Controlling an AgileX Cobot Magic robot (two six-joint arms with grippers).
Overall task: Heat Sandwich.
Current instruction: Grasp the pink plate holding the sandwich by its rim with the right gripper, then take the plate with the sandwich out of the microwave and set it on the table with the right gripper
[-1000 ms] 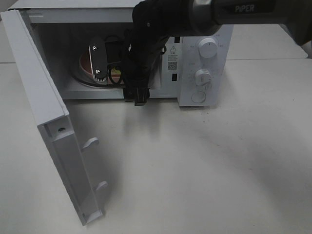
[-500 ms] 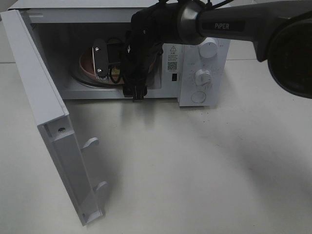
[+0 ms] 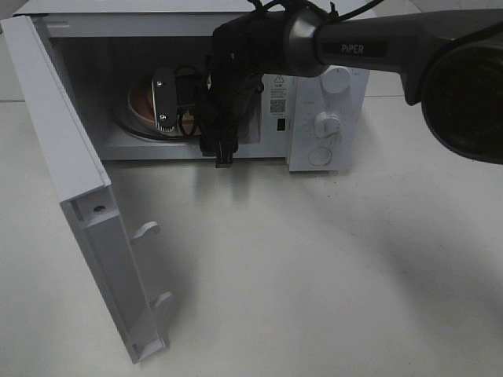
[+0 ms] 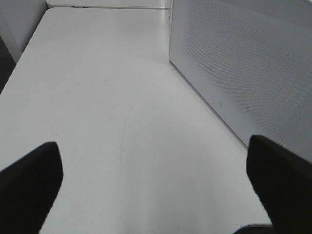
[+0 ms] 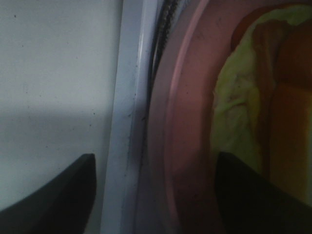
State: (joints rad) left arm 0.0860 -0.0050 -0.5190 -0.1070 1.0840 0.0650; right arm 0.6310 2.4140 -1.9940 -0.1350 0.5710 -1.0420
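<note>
The sandwich sits on its pink plate inside the open microwave, upper left of the high view. The right fingers are spread, straddling the plate's rim. The left fingers gape over the counter.

Close up at the right wrist, the sandwich and pink plate are blurred and run off the frame's edge. From above, the right arm hides most of both inside the microwave — its warning label is too small to read. The left gripper shows only fingertips — the rest is cut off.
</note>
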